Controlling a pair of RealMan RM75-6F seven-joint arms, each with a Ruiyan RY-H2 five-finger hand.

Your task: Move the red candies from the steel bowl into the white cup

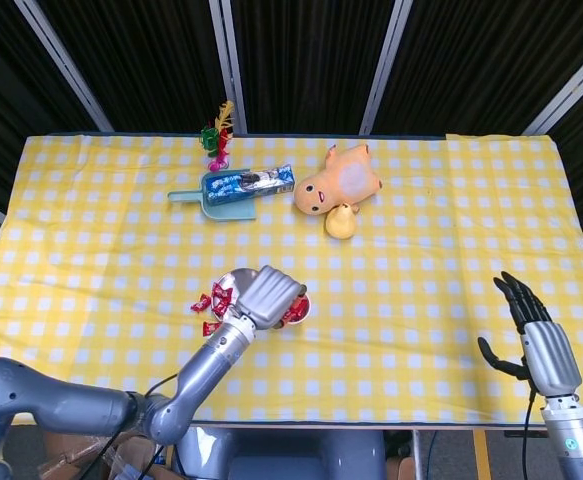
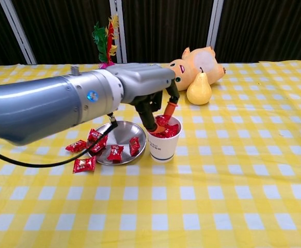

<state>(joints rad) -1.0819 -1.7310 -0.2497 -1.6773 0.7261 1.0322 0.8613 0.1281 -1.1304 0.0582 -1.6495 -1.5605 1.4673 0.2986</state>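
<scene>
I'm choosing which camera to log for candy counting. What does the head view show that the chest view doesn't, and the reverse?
Only the head view shows the right hand, open above the table's front right corner, and the whole tablecloth. Only the chest view shows the left hand's fingertips pinching a red candy at the white cup's mouth. Both show the left hand, white cup, steel bowl, loose candies, plush toy and pear.

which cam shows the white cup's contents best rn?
Chest view: the white cup shows side-on, its red candies heaped at the rim, with the left hand fingertips at its mouth. In the head view that hand covers most of the cup; only a sliver shows.
</scene>
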